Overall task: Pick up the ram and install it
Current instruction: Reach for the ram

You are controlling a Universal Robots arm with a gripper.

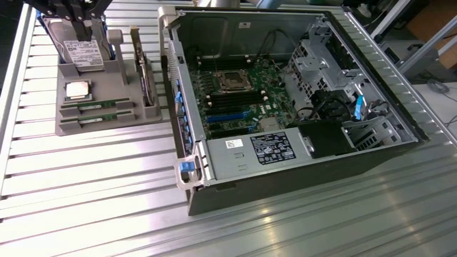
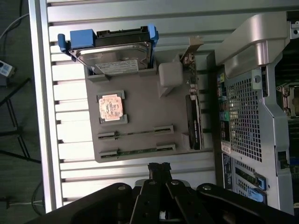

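Note:
Two green ram sticks stand on edge in the slots of a grey holder [image 1: 139, 115]: one ram stick [image 1: 96, 104] and a second [image 1: 96, 116] beside it. The wrist view shows the same sticks as the ram [image 2: 135, 133] and its neighbour [image 2: 138, 150]. My gripper [image 1: 80, 28] hangs above the holder's far end, over the hard drive [image 1: 80, 52]. In the wrist view my gripper [image 2: 159, 167] is shut with nothing between its fingers, and it is well above the sticks. The open computer case [image 1: 386, 160] lies at the exterior view's right, with dark memory slots [image 1: 228, 99] on its motherboard.
The holder also carries a silver processor chip [image 1: 77, 90] and a board standing on edge [image 1: 146, 80] at its side. The case's raised side wall [image 1: 171, 80] stands close beside the holder. A power supply [image 1: 250, 152] fills the case's near end. Everything rests on a ribbed metal table [image 1: 85, 182].

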